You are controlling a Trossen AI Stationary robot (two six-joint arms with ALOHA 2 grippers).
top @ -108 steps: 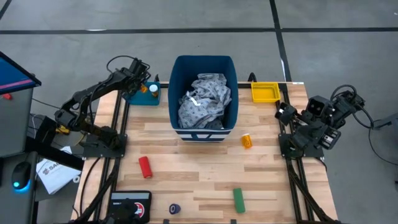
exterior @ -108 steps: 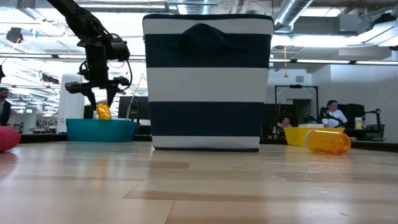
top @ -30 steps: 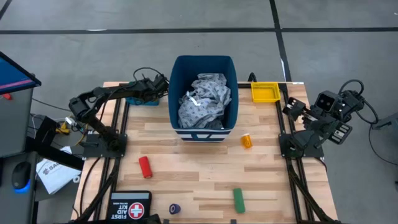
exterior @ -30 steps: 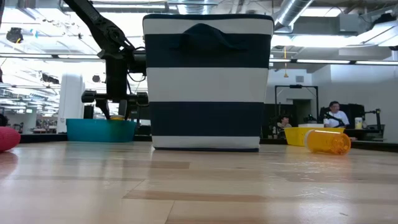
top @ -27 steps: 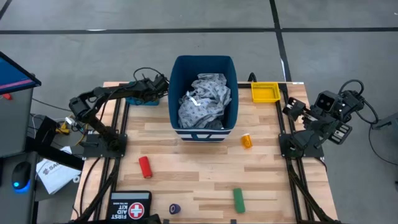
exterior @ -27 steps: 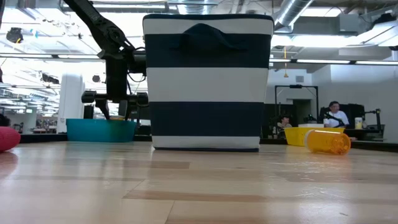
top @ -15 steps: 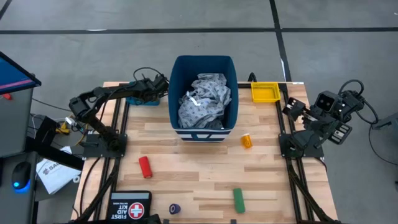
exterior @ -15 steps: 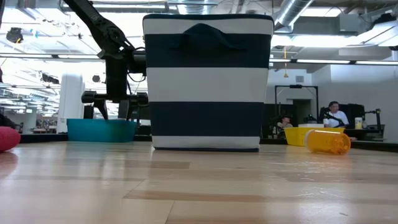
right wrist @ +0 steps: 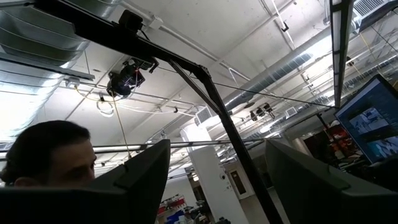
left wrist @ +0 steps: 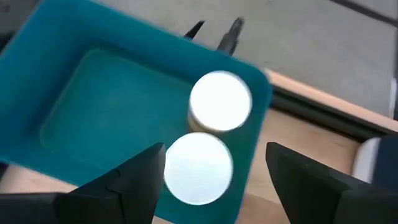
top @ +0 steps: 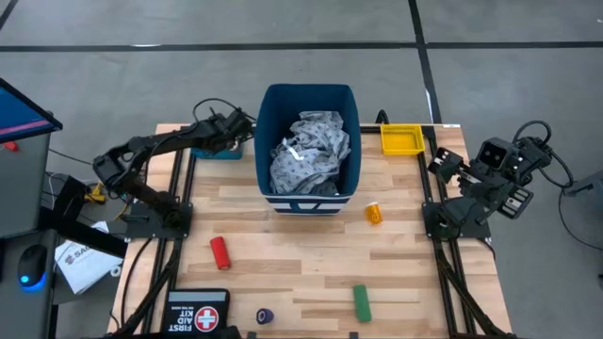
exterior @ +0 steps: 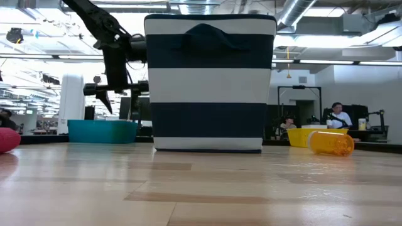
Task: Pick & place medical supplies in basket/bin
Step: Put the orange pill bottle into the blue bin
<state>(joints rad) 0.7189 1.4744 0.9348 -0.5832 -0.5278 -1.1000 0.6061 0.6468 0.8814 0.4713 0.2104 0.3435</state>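
Left gripper point(left wrist: 211, 186) fingers apart, empty, hovering above teal tray point(left wrist: 74, 106), two white-capped bottles point(left wrist: 221, 102) upright directly beneath it in tray, blue bin point(top: 309, 151) just beside, right gripper point(right wrist: 214, 180) parked, fingers apart.

High view looks straight down on the whole table point(top: 311, 273). Low view sits at tabletop level, close to the bin point(exterior: 210, 81), facing the room. Both share bin and teal tray point(exterior: 100, 130). Left wrist view looks down close into that tray; right wrist view points at the ceiling.
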